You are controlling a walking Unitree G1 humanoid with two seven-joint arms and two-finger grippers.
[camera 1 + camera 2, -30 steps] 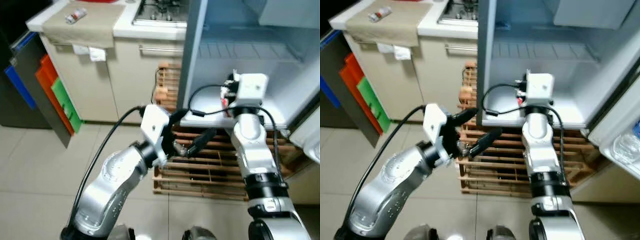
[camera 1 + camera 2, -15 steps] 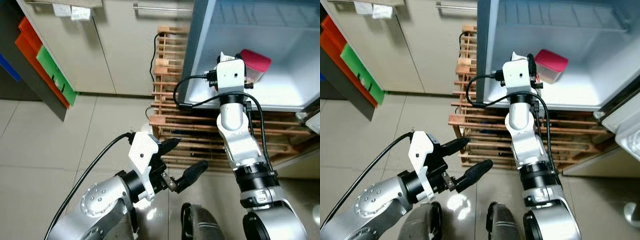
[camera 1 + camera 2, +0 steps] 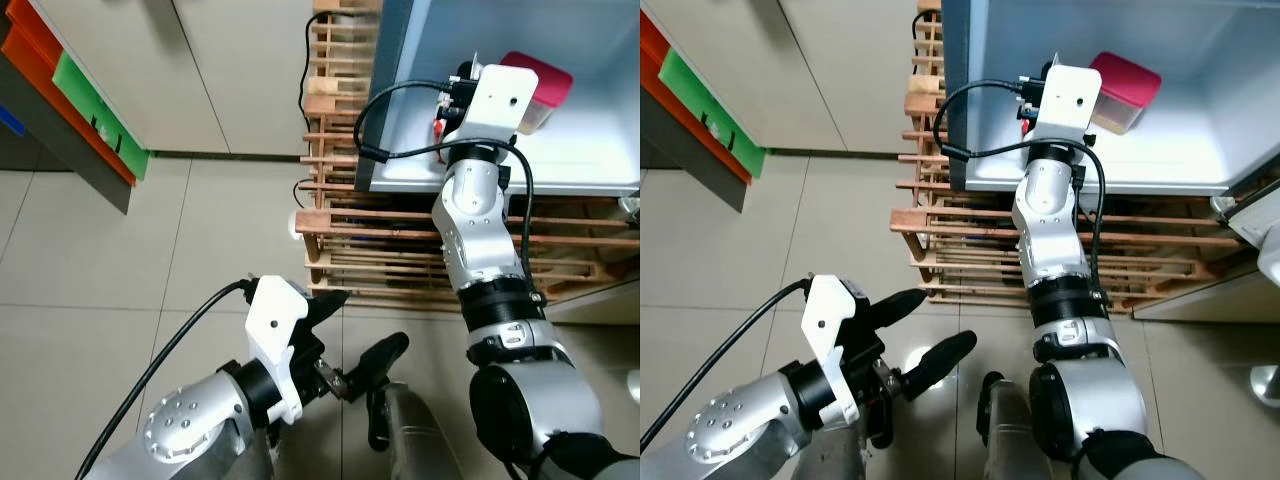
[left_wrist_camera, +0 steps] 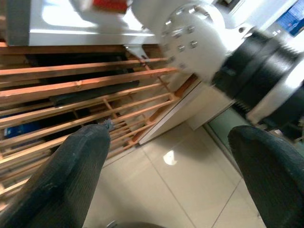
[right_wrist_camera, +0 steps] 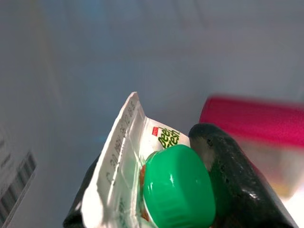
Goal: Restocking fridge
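My right gripper [image 5: 159, 199] is shut on a white carton with a green screw cap [image 5: 176, 186]. It reaches into the bottom of the open fridge [image 3: 590, 160], and in the eye views the white wrist housing [image 3: 498, 97] hides its fingers. A clear box with a pink lid [image 3: 540, 82] sits on the fridge floor just beyond the carton; the same box [image 5: 259, 121] is blurred in the right wrist view. Low over the floor tiles, my left gripper [image 3: 365, 322] hangs open and empty, its black fingers [image 4: 78, 166] wide apart.
A wooden slat pallet [image 3: 395, 250] carries the fridge, and a black cable [image 3: 305, 85] runs down beside it. Beige cabinets [image 3: 250, 70] stand at the back left, with orange and green bins [image 3: 95, 125] beside them. The fridge door edge [image 3: 1265, 235] is at the right.
The camera has tilted further down towards the floor. My right gripper, still holding the carton, stands a little closer to the pink-lidded box. The left arm stays low and open.
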